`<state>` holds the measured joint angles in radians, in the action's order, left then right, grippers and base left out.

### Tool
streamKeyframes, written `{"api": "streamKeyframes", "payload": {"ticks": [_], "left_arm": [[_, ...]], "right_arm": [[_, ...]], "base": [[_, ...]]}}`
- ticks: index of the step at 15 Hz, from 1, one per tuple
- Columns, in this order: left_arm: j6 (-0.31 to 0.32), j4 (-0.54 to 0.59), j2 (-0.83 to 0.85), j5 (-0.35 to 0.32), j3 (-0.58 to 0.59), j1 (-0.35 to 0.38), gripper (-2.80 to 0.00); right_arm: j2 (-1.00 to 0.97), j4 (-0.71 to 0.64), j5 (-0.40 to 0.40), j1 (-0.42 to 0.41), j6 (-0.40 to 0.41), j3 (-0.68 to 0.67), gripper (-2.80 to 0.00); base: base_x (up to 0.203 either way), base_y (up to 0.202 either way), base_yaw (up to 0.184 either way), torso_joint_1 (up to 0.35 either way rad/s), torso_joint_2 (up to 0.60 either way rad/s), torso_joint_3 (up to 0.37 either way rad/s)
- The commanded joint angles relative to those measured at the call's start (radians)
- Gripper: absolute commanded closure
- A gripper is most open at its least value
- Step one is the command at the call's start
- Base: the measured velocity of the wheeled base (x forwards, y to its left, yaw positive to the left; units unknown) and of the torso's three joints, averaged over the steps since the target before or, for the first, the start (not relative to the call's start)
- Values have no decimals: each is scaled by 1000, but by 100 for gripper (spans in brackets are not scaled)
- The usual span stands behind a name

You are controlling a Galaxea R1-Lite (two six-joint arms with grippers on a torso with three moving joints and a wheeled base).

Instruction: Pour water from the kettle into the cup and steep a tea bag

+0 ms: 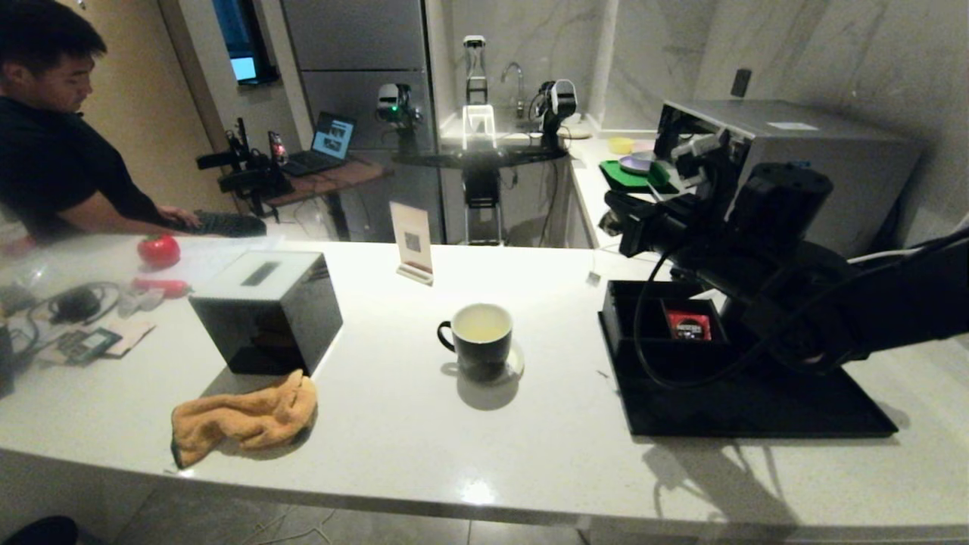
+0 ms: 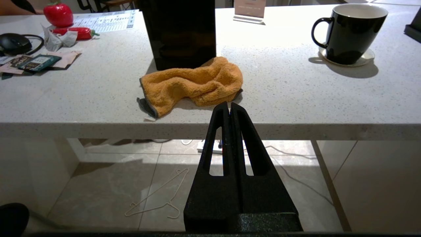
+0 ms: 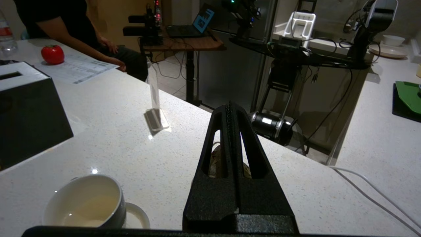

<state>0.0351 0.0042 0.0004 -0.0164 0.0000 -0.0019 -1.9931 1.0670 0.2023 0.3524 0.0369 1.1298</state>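
right gripper: jaws shut; something small and pale shows behind its fingers, whether it is held cannot be told; raised over the tabletop. cup: holds pale water, on a coaster mid-tabletop, below and left of this gripper. left gripper: closed, empty, parked above tabletop height, past its edge. right arm nearer.

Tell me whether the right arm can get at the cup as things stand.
Probably yes. The right tool, shut, hangs above the counter just beside the cup, and nothing stands between them. The cup sits in the open on its coaster.
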Motion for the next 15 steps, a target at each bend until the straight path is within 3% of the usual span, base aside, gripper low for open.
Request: {"api": "streamKeyframes", "payload": {"ticks": [1,7,15], "left_arm": [[0,0,0,0,0,0,0],[2,0,0,-3,0,-1,0],[40,-4,0,-19,-2,-1,0]], "right_arm": [[13,7,2,16,0,0,0],[30,4,2,76,0,7,0],[69,-7,2,96,1,5,0]], "base": [[0,0,0,0,0,0],[0,0,0,0,0,0],[0,0,0,0,0,0]]}}
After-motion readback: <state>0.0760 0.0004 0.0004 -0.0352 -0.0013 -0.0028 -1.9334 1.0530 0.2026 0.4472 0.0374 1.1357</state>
